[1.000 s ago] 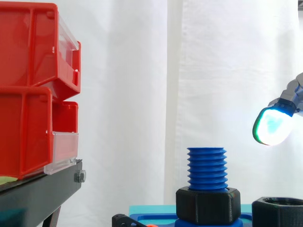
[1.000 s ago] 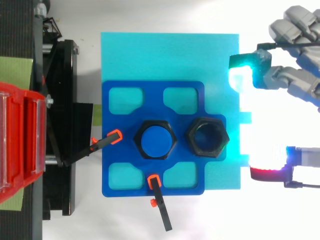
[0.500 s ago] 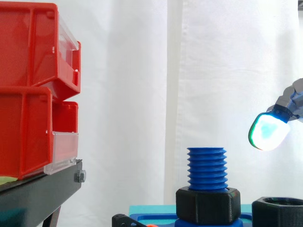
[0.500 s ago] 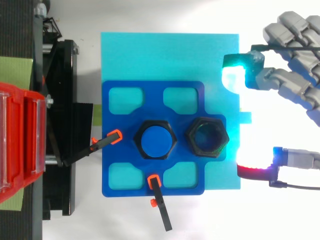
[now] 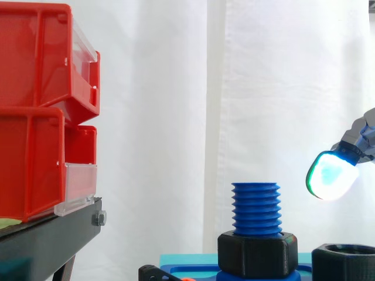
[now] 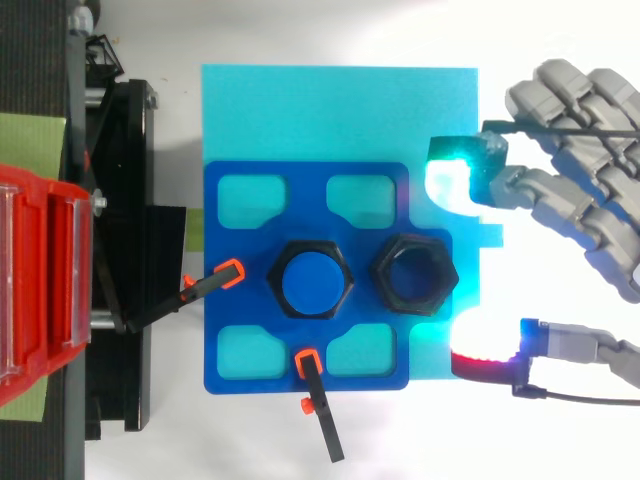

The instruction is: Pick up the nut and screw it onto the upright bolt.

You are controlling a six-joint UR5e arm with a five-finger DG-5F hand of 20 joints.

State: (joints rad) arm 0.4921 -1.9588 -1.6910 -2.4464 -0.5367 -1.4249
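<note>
In the side view I see the blue threaded upright bolt (image 5: 255, 206) at lower centre. The loose black hexagonal nut (image 5: 344, 262) sits in the lower right corner, apart from the bolt. The hand (image 5: 331, 174) hangs higher at the right edge.

In the top view the hand (image 6: 575, 195) reaches in from the right. Its fingers are spread and hold nothing. Its glowing pads (image 6: 450, 180) sit to the upper right and lower right of the nut, which lies on the dark blue plastic plate (image 6: 230, 340).
</note>
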